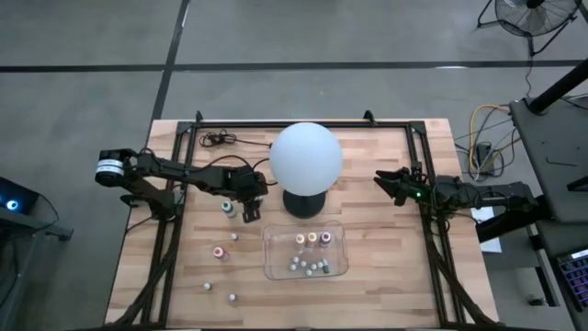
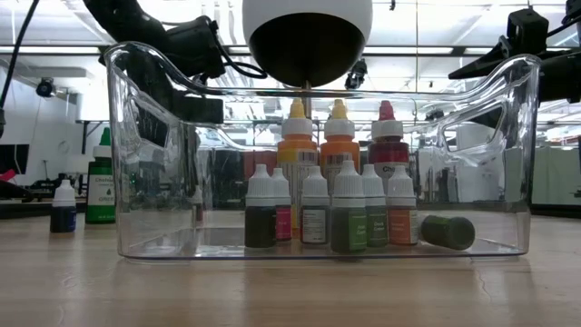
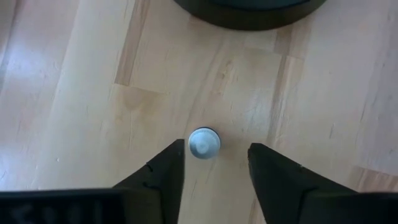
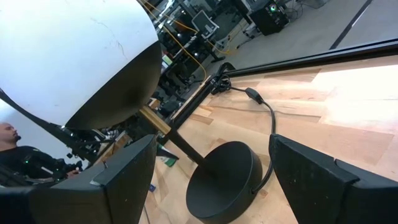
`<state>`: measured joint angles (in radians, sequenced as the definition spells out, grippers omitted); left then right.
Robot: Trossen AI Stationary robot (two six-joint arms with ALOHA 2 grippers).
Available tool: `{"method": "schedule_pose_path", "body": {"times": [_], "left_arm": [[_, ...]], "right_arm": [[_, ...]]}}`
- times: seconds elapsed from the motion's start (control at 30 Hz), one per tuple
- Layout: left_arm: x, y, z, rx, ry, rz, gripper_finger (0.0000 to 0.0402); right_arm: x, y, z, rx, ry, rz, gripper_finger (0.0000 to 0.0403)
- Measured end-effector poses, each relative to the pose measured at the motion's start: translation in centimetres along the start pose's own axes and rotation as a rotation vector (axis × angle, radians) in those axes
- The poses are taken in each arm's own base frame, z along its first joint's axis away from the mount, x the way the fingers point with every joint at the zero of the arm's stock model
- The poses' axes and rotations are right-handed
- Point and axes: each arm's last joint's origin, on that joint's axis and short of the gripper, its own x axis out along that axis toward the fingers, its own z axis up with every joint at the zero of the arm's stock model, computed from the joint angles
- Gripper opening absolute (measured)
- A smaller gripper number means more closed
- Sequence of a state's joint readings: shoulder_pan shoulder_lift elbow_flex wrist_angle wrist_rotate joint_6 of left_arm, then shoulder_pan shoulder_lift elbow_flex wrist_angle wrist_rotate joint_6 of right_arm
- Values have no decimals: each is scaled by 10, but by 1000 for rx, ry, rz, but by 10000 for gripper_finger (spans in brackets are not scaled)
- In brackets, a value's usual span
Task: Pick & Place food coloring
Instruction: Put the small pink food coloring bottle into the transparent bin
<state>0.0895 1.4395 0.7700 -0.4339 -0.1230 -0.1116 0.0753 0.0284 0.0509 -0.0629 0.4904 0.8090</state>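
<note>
Left gripper (image 3: 214, 168) | jaws apart | 1 bottle (image 3: 204, 142) between tips

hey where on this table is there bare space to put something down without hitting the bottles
Bare wood lies right of the clear tray, below the waiting right gripper, and along the table's far edge right of the white globe. Crowded: the tray, full of food coloring, and the loose bottles left of it, where the left gripper works, jaws open.

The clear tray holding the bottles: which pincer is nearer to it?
Left. The left pincer hangs open just off the clear tray's left far corner, over a small bottle. The right pincer, open, is farther, past the right far corner.
</note>
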Motion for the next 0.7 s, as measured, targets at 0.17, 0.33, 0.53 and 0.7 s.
{"method": "schedule_pose_path", "body": {"times": [0.17,0.33,0.53,0.7], "left_arm": [[0,0,0,-3,-1,0,109],[-1,0,0,-22,4,7,76],[-11,1,5,-31,-22,4,52],[-21,2,8,-42,-30,3,44]], "right_arm": [[0,0,0,0,0,0,302],[0,0,0,0,0,0,302],[0,0,0,0,0,0,302],[0,0,0,0,1,0,302]]}}
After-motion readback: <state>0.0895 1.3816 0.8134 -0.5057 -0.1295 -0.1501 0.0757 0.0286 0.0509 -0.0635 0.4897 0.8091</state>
